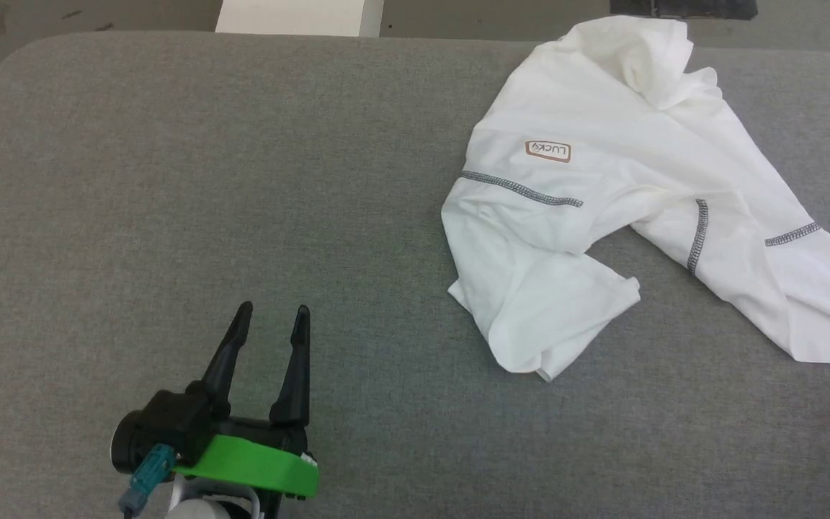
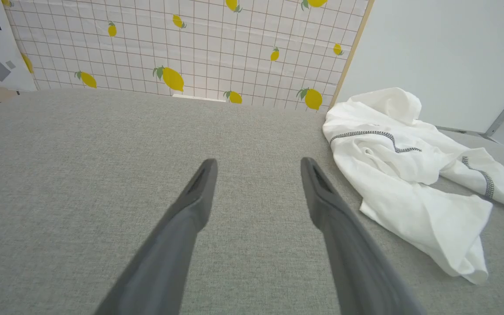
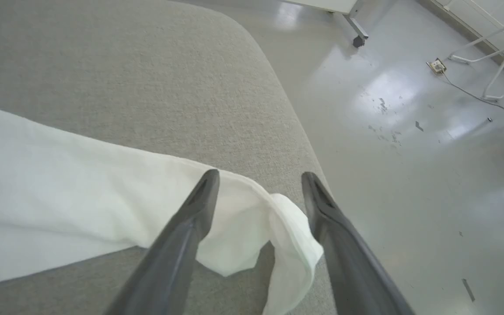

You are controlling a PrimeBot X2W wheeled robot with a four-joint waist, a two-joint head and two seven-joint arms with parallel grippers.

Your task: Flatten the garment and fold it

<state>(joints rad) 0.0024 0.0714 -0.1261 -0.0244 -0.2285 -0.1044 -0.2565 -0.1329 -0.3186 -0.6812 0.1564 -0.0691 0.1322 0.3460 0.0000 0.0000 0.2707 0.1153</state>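
Observation:
The garment (image 1: 602, 187) is a white T-shirt with grey zigzag seams and a small brown-edged patch, lying crumpled on the right half of the grey padded table (image 1: 206, 180). It runs off the head view's right edge. My left gripper (image 1: 271, 317) rests open at the lower left, well clear of the cloth; in its wrist view the garment (image 2: 409, 175) lies to the right of the left gripper (image 2: 258, 166). My right gripper (image 3: 260, 179) stands open at the table's rounded corner. A loose end of the garment (image 3: 243, 236) lies between and below its fingers, free of both.
A white box (image 1: 300, 16) sits beyond the table's far edge. A lemon-patterned tiled panel (image 2: 190, 43) and a pale wall stand behind the table. Shiny grey floor (image 3: 409, 131) with a cable and metal frame legs lies past the table's right corner.

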